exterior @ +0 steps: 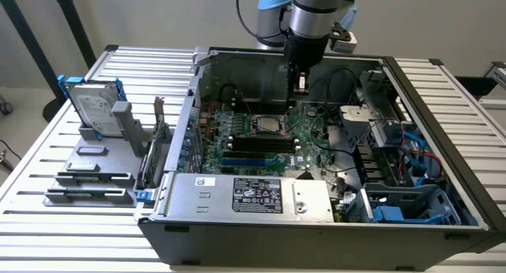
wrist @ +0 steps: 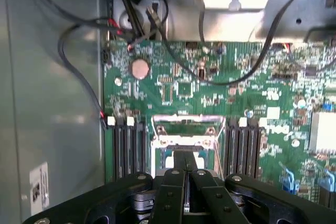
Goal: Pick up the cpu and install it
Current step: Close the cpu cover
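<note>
**Above the socket, fingers closed and empty**

Over the motherboard's socket, the two dark fingers (wrist: 173,192) are pressed together with nothing between them. In the wrist view the gripper's (wrist: 185,157) tips hang over the near edge of the metal socket frame (wrist: 188,121), with rows of black memory slots (wrist: 128,150) on either side of it.

In the exterior view the gripper (exterior: 298,101) hangs upright inside the open case (exterior: 316,237), just behind the socket and a little toward the exterior view's right. The tips do not touch the board. The cpu (exterior: 269,124), a shiny silver square, lies flat in the socket on the green motherboard (exterior: 237,154), near the fingertips and not held.

Black cables (wrist: 79,72) run along the case wall past a round coin battery (wrist: 140,68). A silver power supply box (exterior: 253,193) fills the case's near end. Outside the case, toward the exterior view's left, a hard drive in a blue bracket (exterior: 93,107) stands upright on a grey holder (exterior: 91,178) on the slatted table (exterior: 47,225).
</note>
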Controlling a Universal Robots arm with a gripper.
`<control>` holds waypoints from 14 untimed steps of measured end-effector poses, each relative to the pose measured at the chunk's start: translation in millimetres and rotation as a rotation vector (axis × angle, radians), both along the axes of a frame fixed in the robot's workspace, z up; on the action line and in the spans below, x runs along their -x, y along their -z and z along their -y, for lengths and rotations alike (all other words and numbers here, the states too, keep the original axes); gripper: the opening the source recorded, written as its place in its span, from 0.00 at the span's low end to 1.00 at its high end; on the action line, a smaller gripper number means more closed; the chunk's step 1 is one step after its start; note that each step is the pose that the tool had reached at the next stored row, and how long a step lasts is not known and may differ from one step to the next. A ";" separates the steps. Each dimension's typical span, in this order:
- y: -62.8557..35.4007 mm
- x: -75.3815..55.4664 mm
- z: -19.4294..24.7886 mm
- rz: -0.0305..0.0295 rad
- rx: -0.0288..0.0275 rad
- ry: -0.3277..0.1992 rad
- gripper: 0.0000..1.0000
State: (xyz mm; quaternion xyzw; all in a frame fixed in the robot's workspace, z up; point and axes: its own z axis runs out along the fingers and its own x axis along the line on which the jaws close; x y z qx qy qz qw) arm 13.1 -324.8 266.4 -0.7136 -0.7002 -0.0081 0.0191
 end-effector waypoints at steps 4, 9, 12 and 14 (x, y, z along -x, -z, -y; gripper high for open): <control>-3.7 -18.4 0.0 -0.0014 -0.0016 -0.003 0.11; -5.0 -40.6 0.0 -0.0018 -0.0061 -0.007 0.11; -4.1 -48.9 -0.1 -0.0018 -0.0070 -0.013 0.11; -1.6 -50.9 0.1 -0.0019 -0.0066 -0.018 0.11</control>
